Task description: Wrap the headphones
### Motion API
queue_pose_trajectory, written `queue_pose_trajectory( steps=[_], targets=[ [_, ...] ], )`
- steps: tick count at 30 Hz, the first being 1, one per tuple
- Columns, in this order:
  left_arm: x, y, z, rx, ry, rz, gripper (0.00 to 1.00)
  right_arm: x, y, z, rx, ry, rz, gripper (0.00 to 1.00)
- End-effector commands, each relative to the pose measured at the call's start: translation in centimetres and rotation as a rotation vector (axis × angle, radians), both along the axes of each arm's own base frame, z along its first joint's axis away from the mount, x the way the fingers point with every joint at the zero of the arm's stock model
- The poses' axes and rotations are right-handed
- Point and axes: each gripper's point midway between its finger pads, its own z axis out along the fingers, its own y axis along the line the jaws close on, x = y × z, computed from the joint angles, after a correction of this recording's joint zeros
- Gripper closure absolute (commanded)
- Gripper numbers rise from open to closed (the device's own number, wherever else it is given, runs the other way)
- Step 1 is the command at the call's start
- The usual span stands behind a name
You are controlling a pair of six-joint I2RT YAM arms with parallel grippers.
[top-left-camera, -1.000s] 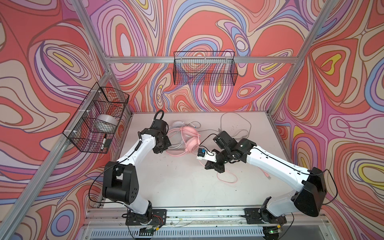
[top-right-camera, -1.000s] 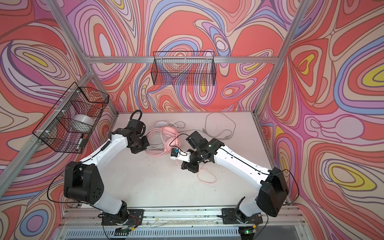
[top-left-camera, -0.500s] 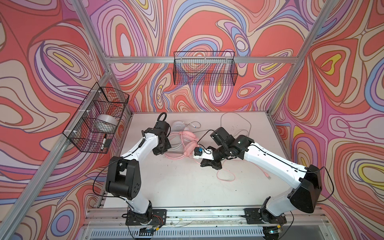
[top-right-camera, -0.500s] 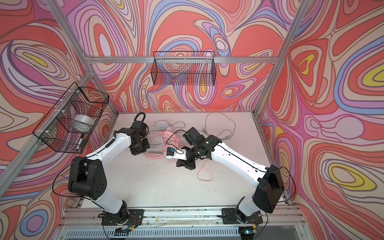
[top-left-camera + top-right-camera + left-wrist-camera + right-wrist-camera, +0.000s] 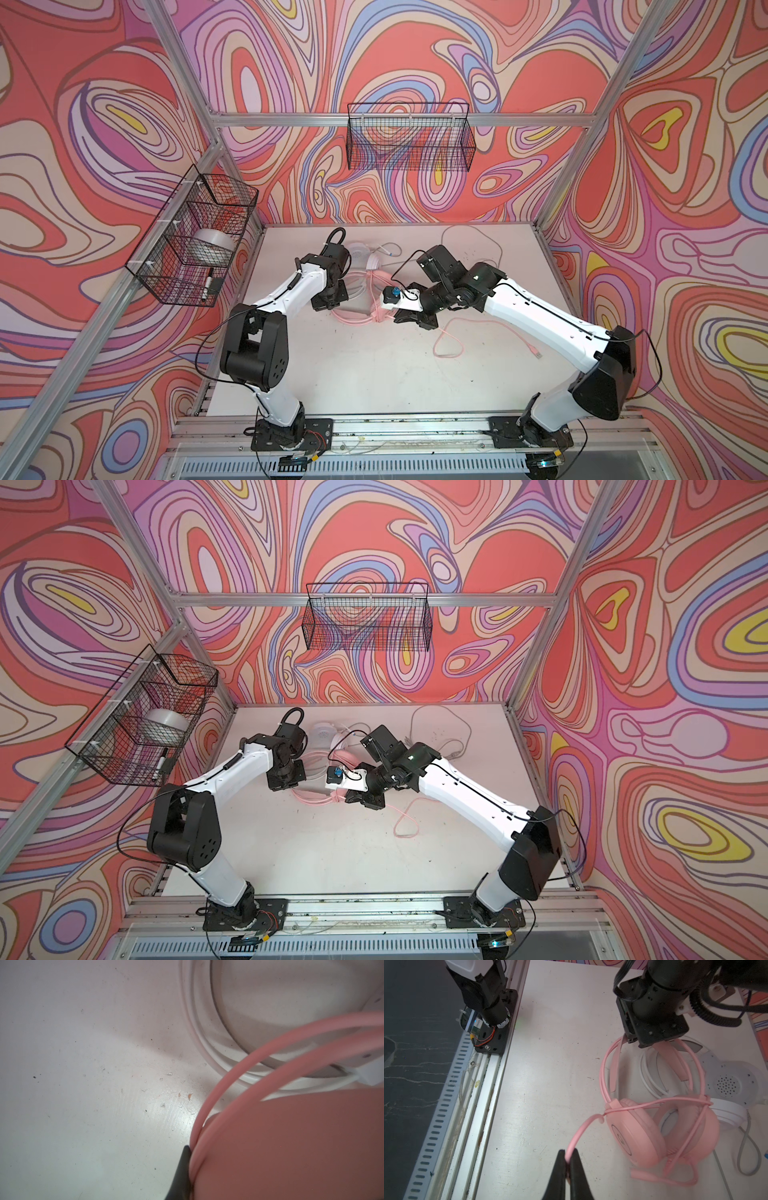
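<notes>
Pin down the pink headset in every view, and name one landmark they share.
Top view: pink headset just left of centre.
Top view: pink headset left of centre.
Left wrist: pink headset close up, blurred, filling much of the frame.
Right wrist: pink headset just beyond the right pincer, which is shut on its pink cord.
Shared landmark: white headset, beside it in all four.

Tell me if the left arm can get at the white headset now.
Probably not: the left claw is shut on the band of the pink headset, which lies partly over the white headset. Reach looks fine once it lets go.
</notes>
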Motion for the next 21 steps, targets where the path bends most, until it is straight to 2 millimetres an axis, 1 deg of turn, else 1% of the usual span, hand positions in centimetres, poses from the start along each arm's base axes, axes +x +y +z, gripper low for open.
queue_pose_trajectory(
  steps=[1, 6, 11, 16, 21],
  targets=[
    [0.6, -0.7, 1.0, -0.005, -0.019, -0.051, 1.0, 1.8, 0.0, 0.4, -0.051, -0.075, -0.039, 1.0],
    [-0.1, -0.7, 0.9, 0.018, 0.005, -0.102, 1.0, 3.6, -0.5, -0.2, -0.135, -0.135, -0.075, 1.0],
    [-0.7, -1.0, 0.9, 0.027, 0.023, -0.163, 1.0, 5.4, -0.8, -0.2, -0.162, -0.213, -0.106, 1.0],
    [-1.2, -2.6, 0.5, -0.026, 0.029, -0.259, 1.0, 7.3, -0.4, 0.0, -0.151, -0.27, -0.146, 1.0],
    [-1.7, -2.7, 0.1, -0.011, 0.051, -0.288, 1.0, 7.8, 0.5, 0.2, -0.119, -0.265, -0.14, 1.0]
  ],
)
